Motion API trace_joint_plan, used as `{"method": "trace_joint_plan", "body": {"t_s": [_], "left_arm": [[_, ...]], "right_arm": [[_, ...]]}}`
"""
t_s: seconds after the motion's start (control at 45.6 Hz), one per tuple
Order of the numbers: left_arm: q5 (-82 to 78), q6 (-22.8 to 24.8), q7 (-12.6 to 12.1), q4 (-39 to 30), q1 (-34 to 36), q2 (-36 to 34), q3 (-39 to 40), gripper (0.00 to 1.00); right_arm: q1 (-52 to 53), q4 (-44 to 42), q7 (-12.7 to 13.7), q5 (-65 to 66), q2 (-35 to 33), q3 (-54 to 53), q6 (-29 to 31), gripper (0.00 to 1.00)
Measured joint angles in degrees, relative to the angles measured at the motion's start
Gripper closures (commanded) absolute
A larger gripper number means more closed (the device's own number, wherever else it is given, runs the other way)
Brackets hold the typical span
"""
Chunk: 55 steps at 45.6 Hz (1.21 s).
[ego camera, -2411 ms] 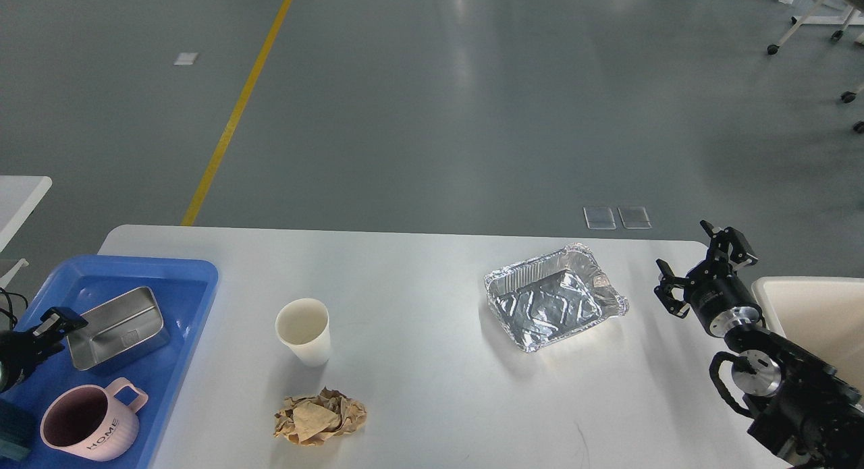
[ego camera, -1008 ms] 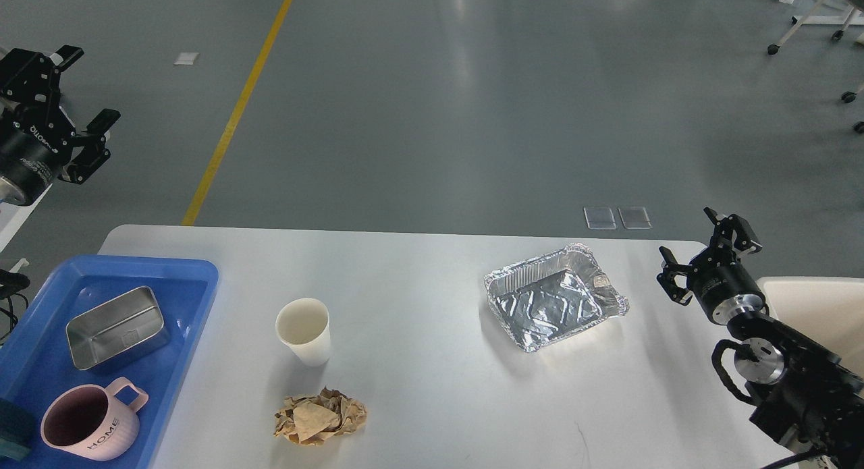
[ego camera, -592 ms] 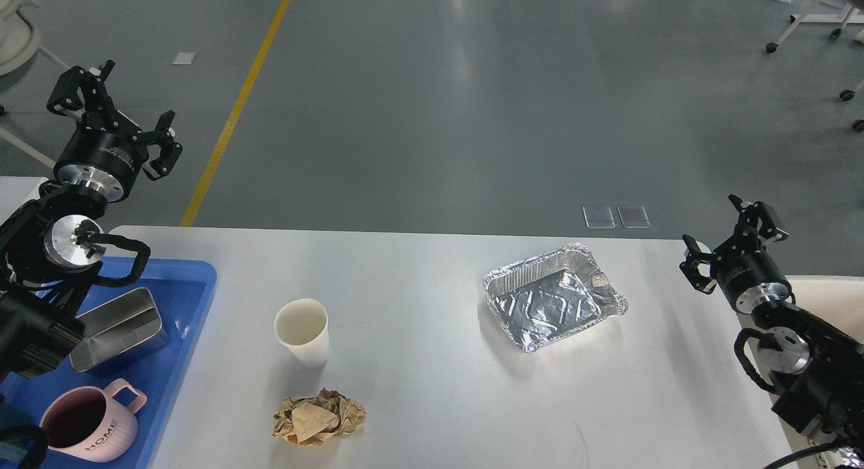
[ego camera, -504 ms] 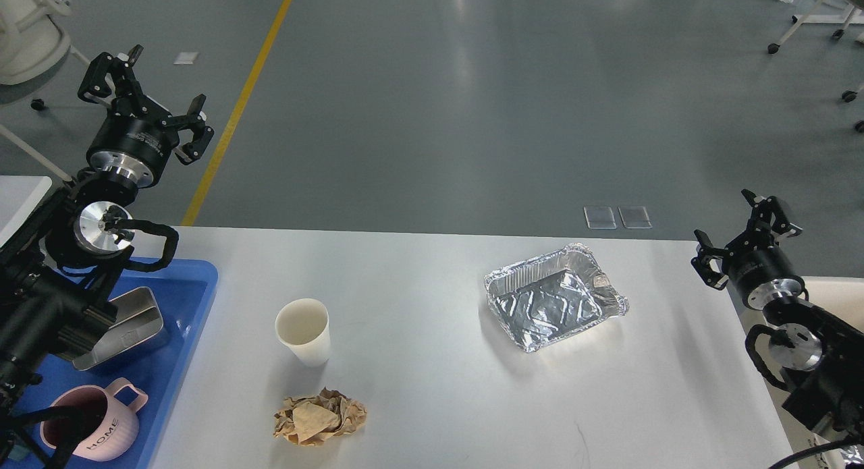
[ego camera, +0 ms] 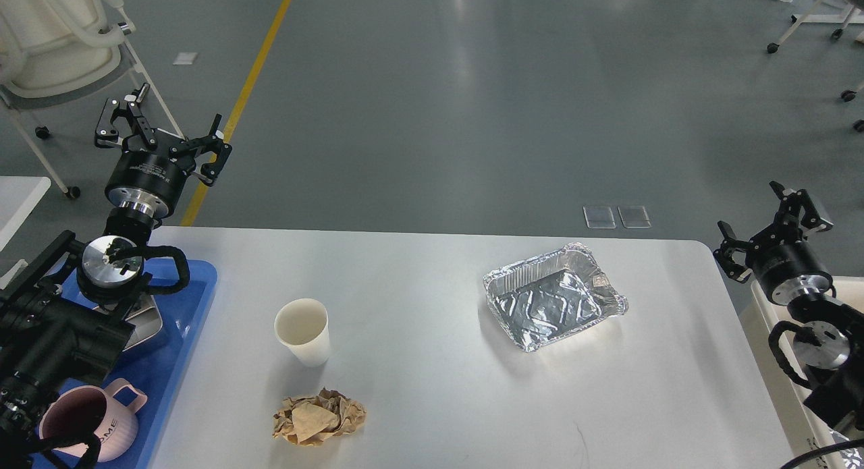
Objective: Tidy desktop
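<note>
Desktop (ego camera: 432, 361) is white, matte, round-cornered; left gripper (ego camera: 162, 128) and right gripper (ego camera: 769, 229) jaws apart.

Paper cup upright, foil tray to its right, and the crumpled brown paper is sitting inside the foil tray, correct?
Not quite. The paper cup stands upright and the foil tray lies to its right, but the head view shows the tray empty. The crumpled brown paper lies on the bare desktop, just in front of the cup.

Floor (ego camera: 472, 104): grey, glossy, with soft light reflections.
Floor marking: yellow line (ego camera: 236, 111) running diagonally.
Furniture: wheeled white frame (ego camera: 813, 10) top right; cream wheeled unit (ego camera: 47, 44) top left.
</note>
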<state>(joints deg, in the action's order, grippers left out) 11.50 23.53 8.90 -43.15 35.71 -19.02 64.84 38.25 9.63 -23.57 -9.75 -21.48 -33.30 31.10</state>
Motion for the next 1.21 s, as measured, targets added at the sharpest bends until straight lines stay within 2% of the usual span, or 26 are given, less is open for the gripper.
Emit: {"method": "trace_joint_plan", "body": {"t_s": [0.175, 0.285, 0.394, 0.526, 0.679, 0.899, 1.205], "left_arm": [[0.39, 3.67, -0.02, -1.19, -2.91, -2.0, 0.0, 0.02], [0.43, 4.71, -0.02, -2.13, -3.95, -3.47, -0.03, 0.02], [0.71, 5.05, -0.33, -2.93, -4.38, -4.85, -0.02, 0.02], [1.52, 5.13, -1.35, -3.13, -4.41, -6.98, 0.08, 0.02], [1.81, 5.13, -1.59, -3.17, -4.07, -9.24, 0.11, 0.02], [1.94, 5.13, -1.65, -3.17, -3.65, -10.37, 0.03, 0.02], [1.95, 5.13, -1.69, -3.17, -3.81, -10.5, -0.15, 0.02]], "right_arm": [[0.15, 0.58, -0.23, 0.37, -0.08, 0.11, 0.82, 0.0], [-0.03, 1.07, -0.33, 2.15, -0.76, 1.66, 4.2, 0.0], [-0.05, 2.86, -0.56, 8.26, -1.6, 7.43, 8.37, 0.0], [-0.26, 8.35, -2.15, 16.2, -4.34, 12.92, 9.35, 0.0], [-0.26, 20.91, -3.08, 24.97, -12.49, 14.28, 8.64, 0.0], [1.52, 44.36, -3.05, 36.89, -27.37, 14.23, 5.11, 0.0], [4.71, 68.34, -2.6, 44.67, -46.39, 13.94, 3.2, 0.0]]}}
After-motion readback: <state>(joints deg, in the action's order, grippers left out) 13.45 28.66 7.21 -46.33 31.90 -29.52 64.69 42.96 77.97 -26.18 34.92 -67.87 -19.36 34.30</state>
